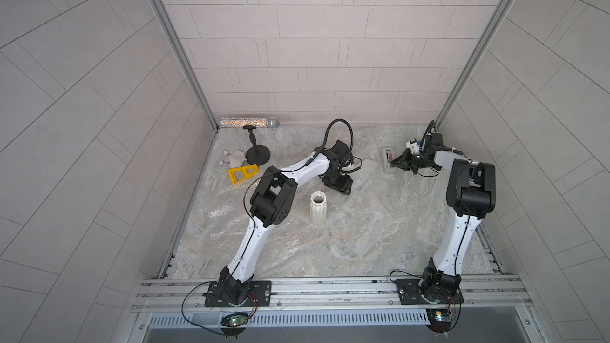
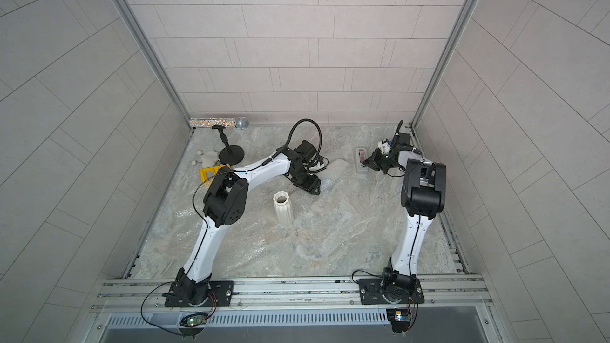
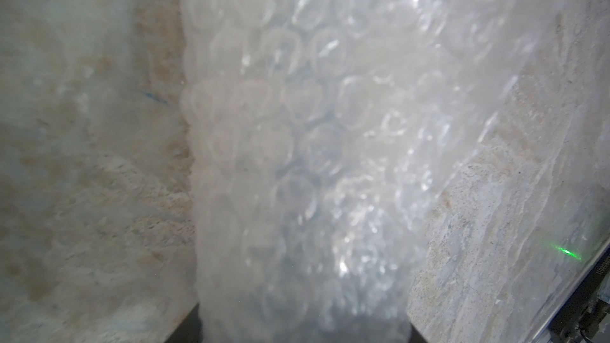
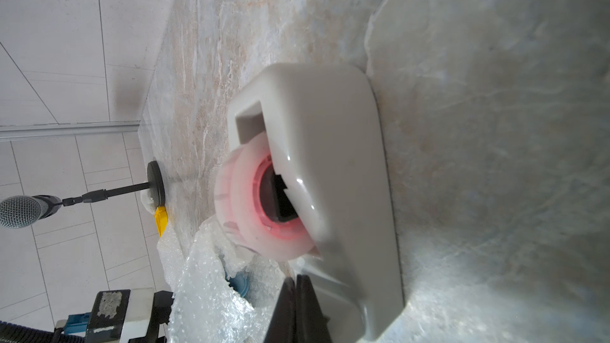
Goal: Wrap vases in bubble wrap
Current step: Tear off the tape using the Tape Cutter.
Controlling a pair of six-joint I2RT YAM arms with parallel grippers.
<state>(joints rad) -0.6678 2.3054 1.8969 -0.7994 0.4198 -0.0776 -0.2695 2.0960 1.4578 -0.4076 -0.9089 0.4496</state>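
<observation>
Standing upright at frame centre in both top views, the white vase [image 1: 318,207] has the bubble wrap [image 1: 224,207] sheet spread to its left. Just above it my left claw [image 1: 341,188] is clamped around a bundle of that wrap; the blue vase [image 4: 237,283] peeks from the wrap in the right wrist view. Upper right, my right claw [image 1: 395,161] is closed, tips at the tape dispenser [image 1: 388,159].

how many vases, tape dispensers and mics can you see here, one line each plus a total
vases: 2, a white vase standing bare and a blue vase mostly hidden in bubble wrap
tape dispensers: 1
microphones: 1
total: 4
</observation>
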